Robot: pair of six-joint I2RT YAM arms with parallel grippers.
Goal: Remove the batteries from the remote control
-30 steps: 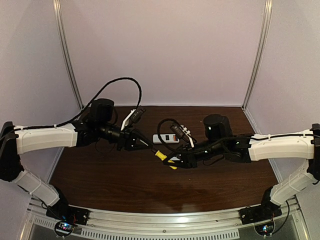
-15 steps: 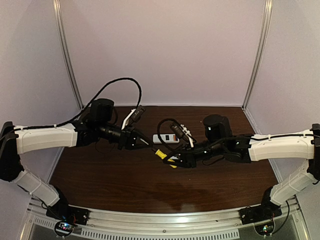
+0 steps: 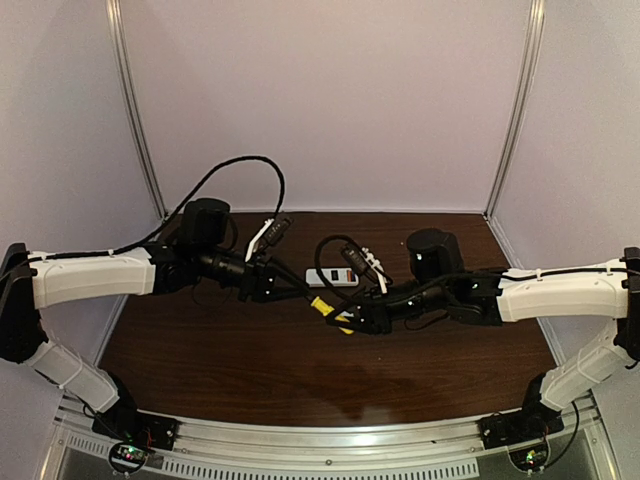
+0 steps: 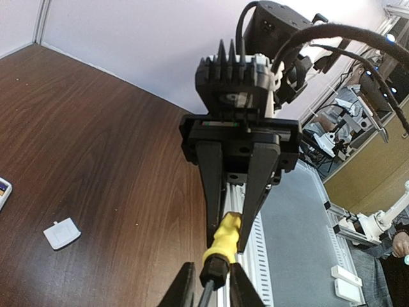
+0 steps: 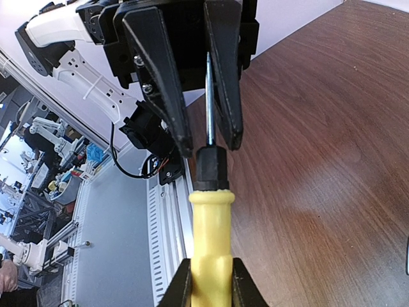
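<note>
The white remote control [image 3: 330,277] lies flat at mid-table behind both grippers. Its end shows at the left edge of the left wrist view [image 4: 3,194], with a blue-purple patch that may be a battery; no other batteries are visible. My right gripper [image 3: 347,319] [image 5: 211,284] is shut on the yellow handle of a screwdriver [image 3: 325,309] [image 5: 211,224], held above the table. My left gripper [image 3: 296,290] [image 4: 209,284] is open. Its fingers [image 5: 225,77] flank the screwdriver's metal shaft and black collar [image 4: 217,272], with a gap on one side.
A small white square lid piece [image 4: 62,234] lies on the brown table [image 3: 250,370] near the remote. Black cables [image 3: 335,250] loop above the remote. Pale walls close the back and sides. A metal rail [image 3: 330,440] runs along the near edge.
My left gripper has moved right towards the screwdriver, and its fingers now sit around the shaft. My right gripper has edged slightly left with the screwdriver.
</note>
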